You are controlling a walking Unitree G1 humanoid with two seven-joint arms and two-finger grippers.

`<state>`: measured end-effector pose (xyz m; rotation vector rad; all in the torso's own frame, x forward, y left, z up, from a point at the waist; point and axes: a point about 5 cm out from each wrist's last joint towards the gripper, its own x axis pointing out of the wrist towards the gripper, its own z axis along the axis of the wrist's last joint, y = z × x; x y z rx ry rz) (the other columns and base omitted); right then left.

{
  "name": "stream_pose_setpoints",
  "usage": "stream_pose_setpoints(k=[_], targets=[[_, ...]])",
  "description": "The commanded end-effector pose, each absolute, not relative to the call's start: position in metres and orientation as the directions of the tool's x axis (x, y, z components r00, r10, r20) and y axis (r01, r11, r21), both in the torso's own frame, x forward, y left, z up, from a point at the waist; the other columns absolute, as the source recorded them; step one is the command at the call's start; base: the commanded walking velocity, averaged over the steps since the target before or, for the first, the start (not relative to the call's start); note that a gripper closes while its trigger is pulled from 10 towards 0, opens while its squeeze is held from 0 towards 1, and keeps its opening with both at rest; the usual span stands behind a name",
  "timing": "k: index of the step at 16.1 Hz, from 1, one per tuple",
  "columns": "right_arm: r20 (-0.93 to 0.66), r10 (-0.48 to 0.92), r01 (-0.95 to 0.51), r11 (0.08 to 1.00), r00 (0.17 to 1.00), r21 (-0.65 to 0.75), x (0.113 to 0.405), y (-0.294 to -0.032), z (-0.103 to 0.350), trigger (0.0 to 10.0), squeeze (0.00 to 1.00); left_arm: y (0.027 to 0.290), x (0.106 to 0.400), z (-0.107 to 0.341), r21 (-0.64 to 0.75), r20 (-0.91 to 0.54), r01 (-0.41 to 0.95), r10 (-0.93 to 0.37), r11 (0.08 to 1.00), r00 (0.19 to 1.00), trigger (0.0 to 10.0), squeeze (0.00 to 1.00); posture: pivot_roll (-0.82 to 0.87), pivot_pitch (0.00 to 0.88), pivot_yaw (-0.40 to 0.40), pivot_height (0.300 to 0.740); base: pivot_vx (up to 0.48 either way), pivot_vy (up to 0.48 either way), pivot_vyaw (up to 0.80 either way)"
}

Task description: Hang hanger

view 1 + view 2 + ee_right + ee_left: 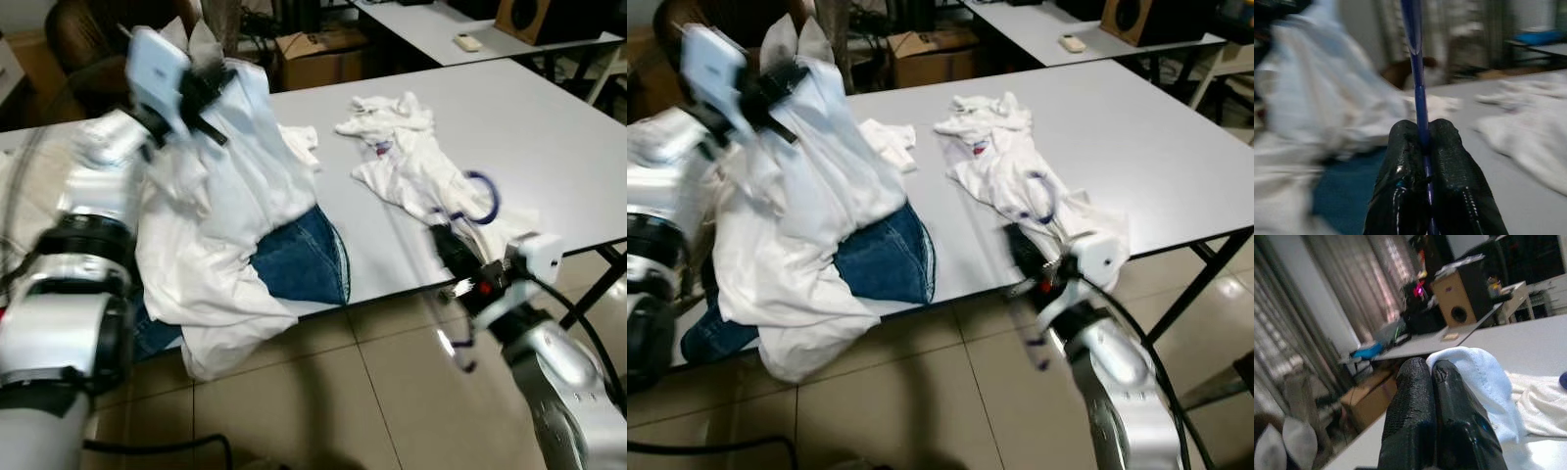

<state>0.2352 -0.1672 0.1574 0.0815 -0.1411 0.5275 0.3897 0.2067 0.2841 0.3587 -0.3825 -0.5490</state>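
Plainly, the hanger (1417,58) is a thin blue rod with a curved hook, blurred in the head views, held off the near edge of the grey table (549,127). The right gripper (1424,142) has its two black fingers closed tight around the rod, arm low before the table. The left gripper (1432,382), raised high, pinches what seems to be the collar of a white shirt (240,147), which drapes over blue jeans (304,259).
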Motion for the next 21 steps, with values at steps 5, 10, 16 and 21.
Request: stream_pose_setpoints(k=[5, 10, 16, 21], targets=[[0.163, 0.64, -0.655, 0.754, 0.751, 0.058, 0.222, -0.163, 0.166, 10.0, 0.0, 0.22, 0.375, 0.264, 0.411, 0.25, 0.478, -0.6, 0.776, 0.76, 0.0, 0.0, -0.07, 0.0, 0.083, 0.74, 0.0, 0.0, 0.0], [0.197, 0.407, -0.427, 0.901, 0.892, 0.071, 0.233, -0.21, 0.176, 10.0, 0.0, 0.225, 0.313, 0.202, 0.253, -0.337, 0.902, -0.842, 0.35, 0.421, 0.0, 0.0, -0.07, 0.0, 0.075, 0.74, 0.0, 0.0, 0.0], [0.125, 0.448, -0.459, 0.884, 0.885, 0.084, 0.233, -0.202, 0.166, 10.0, 0.0, 0.221, 0.278, 0.178, 0.143, -0.45, 0.928, -0.813, 0.344, 0.37, 0.0, 0.0, -0.06, 0.024, 0.029, 0.74, 0.0, 0.0, 0.0], [0.067, 0.574, -0.578, 0.808, 0.816, 0.115, 0.225, -0.191, 0.159, 10.0, 0.0, 0.233, 0.273, 0.18, 0.209, -0.494, 0.878, -0.728, 0.431, 0.475, 0.0, 0.0, -0.05, 0.025, 0.022, 0.74, 0.0, 0.0, 0.0]])
